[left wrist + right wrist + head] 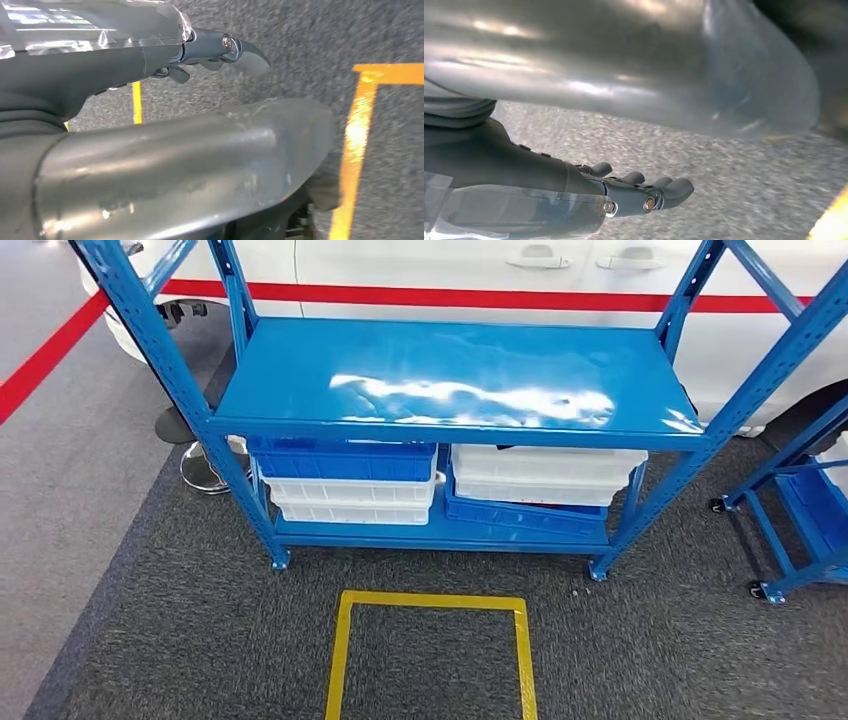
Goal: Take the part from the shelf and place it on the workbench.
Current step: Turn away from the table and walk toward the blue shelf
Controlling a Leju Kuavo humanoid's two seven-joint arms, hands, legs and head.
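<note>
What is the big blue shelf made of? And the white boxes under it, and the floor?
The blue shelf looks like painted metal: glossy, mirroring the lights, with punched holes in its posts. The white boxes seem to be matte moulded plastic, with ribbed sides. The floor looks like grey carpet, speckled and fuzzy, though I can't be sure.

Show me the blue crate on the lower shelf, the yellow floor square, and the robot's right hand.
blue crate [340, 460], head view, its front wall.
yellow floor square [430, 601], head view, the far strip of tape.
right hand [644, 192], right wrist view, the base of the fingers.
</note>
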